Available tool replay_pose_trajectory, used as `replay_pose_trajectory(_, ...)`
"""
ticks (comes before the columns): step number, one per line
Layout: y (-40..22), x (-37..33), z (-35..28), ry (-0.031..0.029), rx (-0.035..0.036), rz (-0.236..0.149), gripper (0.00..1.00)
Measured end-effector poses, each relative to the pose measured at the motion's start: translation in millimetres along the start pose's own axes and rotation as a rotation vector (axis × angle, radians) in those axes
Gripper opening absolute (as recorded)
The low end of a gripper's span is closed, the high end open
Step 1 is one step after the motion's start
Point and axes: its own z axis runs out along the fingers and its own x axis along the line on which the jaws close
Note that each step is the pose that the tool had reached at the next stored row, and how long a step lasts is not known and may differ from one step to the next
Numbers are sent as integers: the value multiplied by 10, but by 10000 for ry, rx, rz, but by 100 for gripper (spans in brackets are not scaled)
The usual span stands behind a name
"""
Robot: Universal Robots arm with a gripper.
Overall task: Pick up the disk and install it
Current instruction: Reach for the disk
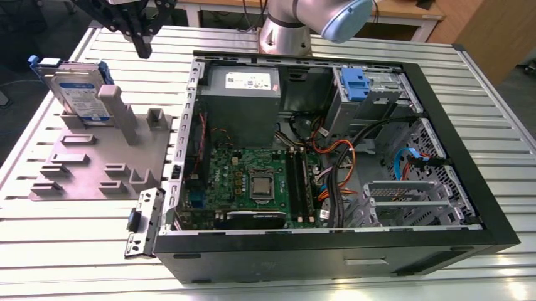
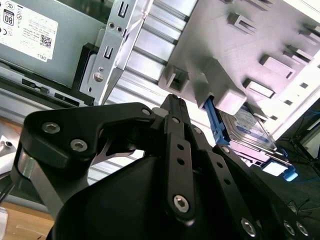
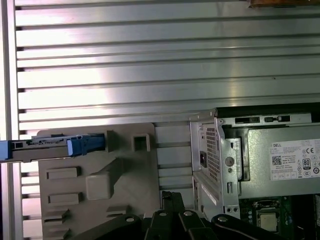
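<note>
The flat silver-grey hard disk with white-and-blue label and blue plastic bracket [image 1: 78,91] is seen standing on edge in the slotted grey plastic holder [image 1: 92,169], beside the open black computer case [image 1: 335,257]. The black gripper [image 1: 144,51] is held above the holder, apart from the disk, fingers pressed together on nothing. A rigid, dense, knock-sensitive item is judged; the bracketed long edges look best pinched. Its label face is shown in the second wrist view [image 2: 250,127], its thin top edge in the first wrist view [image 3: 55,145].
</note>
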Motion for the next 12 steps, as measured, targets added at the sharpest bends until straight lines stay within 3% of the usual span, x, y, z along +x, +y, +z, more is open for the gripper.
replay_pose_trajectory(12,-2,32,1,0,0,3,11)
